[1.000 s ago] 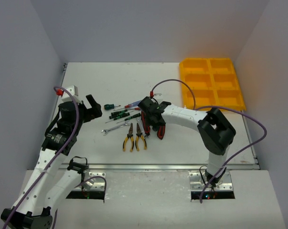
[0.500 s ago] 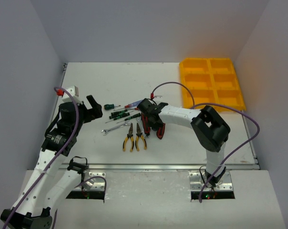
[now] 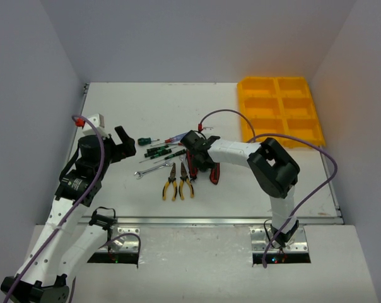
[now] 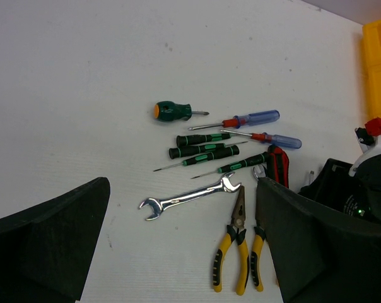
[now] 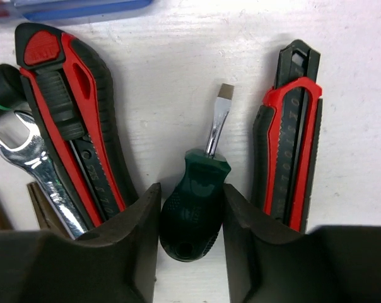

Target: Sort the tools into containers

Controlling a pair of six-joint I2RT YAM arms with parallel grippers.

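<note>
From above, our right gripper point(image 3: 200, 163) sits low among the tools at mid-table, with the yellow tray point(image 3: 275, 112) well apart at far right. The left gripper point(image 3: 122, 142) hangs wide open. The left wrist view shows other screwdrivers point(image 4: 203, 150) crowded nearby. At the right wrist, jaws flank the stubby green screwdriver point(image 5: 192, 211) between two cutters point(image 5: 290, 145). We cannot tell whether they pinch it, so we should squeeze firmly and lift straight.

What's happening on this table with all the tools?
Robot arms are sorting tools into a yellow tray, which looks empty so far. The right arm's fingers straddle a stubby green screwdriver lying between two red-and-black cutters; a firm grip isn't clear. The left arm's fingers hang open above the other tools.
</note>
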